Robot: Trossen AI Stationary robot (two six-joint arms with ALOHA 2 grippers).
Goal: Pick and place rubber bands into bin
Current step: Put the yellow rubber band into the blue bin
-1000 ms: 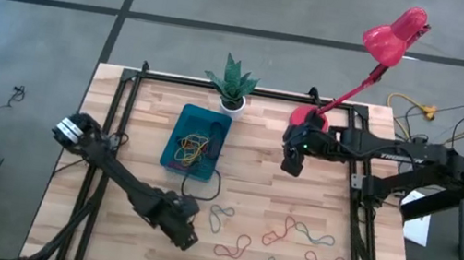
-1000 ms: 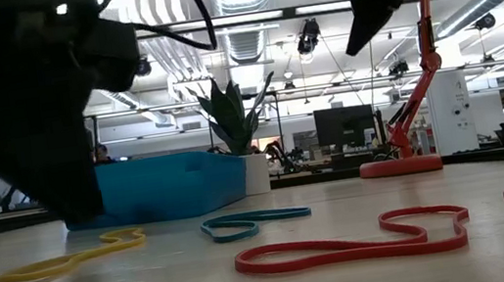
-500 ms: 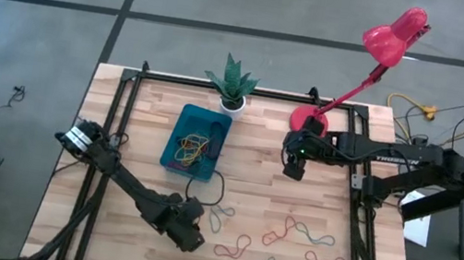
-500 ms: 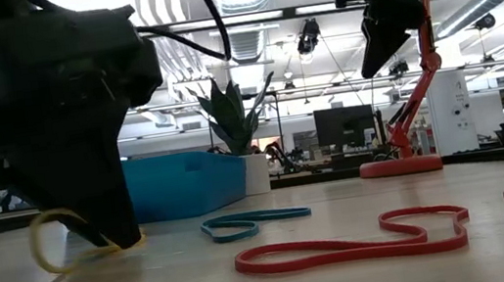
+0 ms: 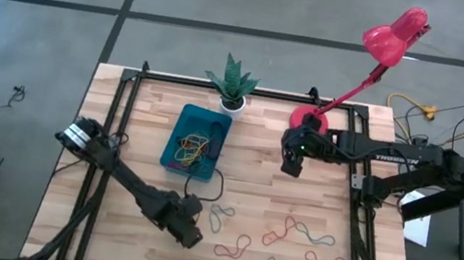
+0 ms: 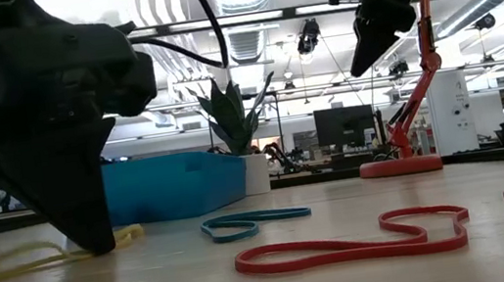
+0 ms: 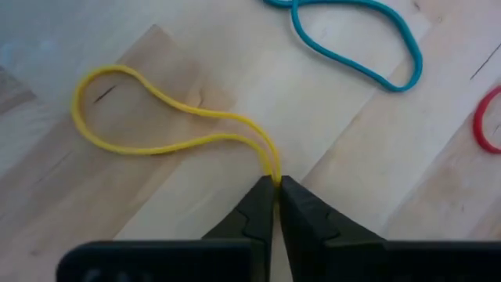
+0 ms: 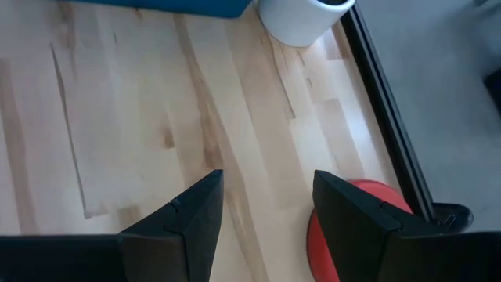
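Red band [image 7: 487, 124] cut off at wrist view's edge.

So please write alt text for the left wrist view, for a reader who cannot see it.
The left gripper has its dark fingers shut on one end of a yellow rubber band lying on the wooden table. A teal rubber band lies beyond it, and part of a red one shows at the edge.

The left gripper [image 7: 275, 182] is down at the desk with its fingers [image 7: 252, 211] pressed together, tips nearly meeting. The right gripper [image 8: 266, 200] hangs raised, pointing downward, its fingers [image 8: 200, 211] spread well apart with nothing between them.
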